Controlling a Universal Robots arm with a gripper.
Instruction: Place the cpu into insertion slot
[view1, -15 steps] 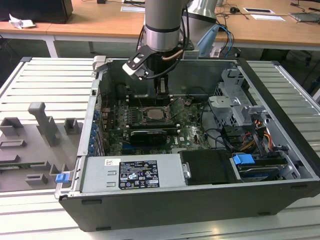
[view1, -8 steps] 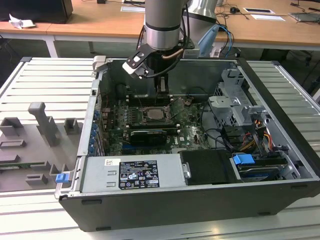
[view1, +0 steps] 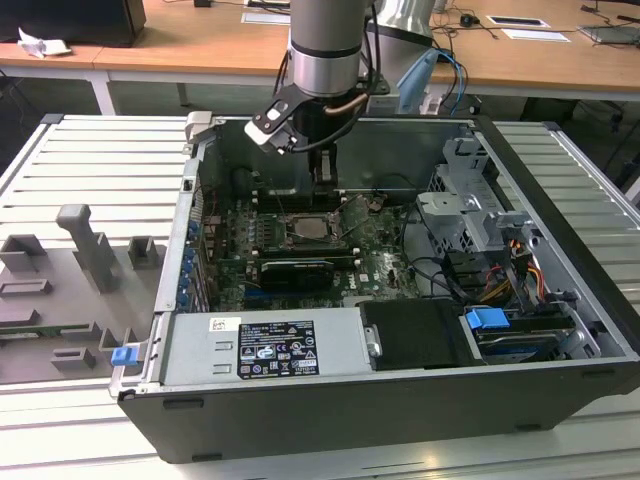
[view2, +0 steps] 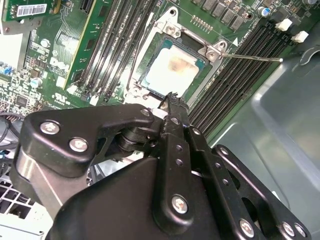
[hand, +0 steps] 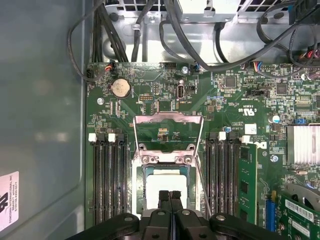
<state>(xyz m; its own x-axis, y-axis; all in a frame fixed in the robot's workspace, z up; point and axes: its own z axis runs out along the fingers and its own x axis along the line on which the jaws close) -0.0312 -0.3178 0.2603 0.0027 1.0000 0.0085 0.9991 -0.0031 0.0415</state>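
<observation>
The chip (view2: 172, 70) lies flat in its square slot (view2: 212, 52) on the green board (hand: 155, 82). The slot's metal lid (hand: 167, 117) is tipped up, so the chip can sit there. The jaws hang right over the chip, pressed together, with nothing between them. They hide the chip's near edge, so I cannot tell if they touch it.

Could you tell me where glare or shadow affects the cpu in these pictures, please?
In the second wrist view glare washes the cpu face pale, and the gripper is dark in the foreground; in the first wrist view the cpu is equally bright; in the exterior view the insertion slot looks dark.
</observation>
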